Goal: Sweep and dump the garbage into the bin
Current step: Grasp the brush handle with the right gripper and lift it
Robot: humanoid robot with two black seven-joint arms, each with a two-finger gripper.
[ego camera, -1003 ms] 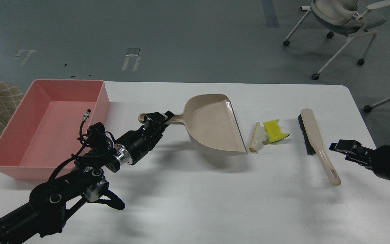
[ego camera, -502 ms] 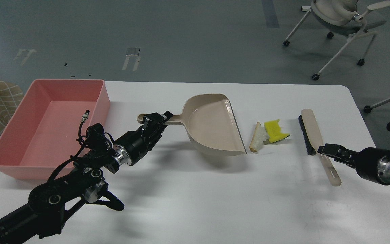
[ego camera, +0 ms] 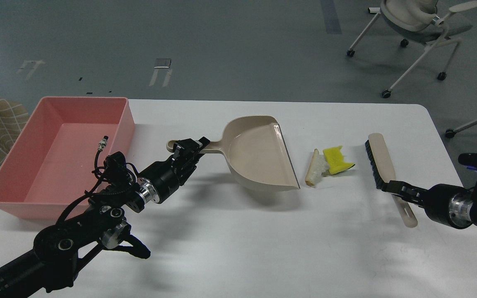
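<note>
Garbage point(ego camera: 328, 164) is lying unswept beside the beige plastic dustpan point(ego camera: 259, 155) the left gripper point(ego camera: 186, 149) is grasping; right gripper point(ego camera: 389, 187), clench unclear, is reaching the beige black-bristled brush point(ego camera: 381, 159); pink rectangular plastic bin point(ego camera: 126, 124) is sitting empty.

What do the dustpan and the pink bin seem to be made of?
The dustpan looks like smooth beige plastic: light glints along its lip. The pink bin also looks like moulded plastic, more matte, with even colour and a rounded rim.
</note>
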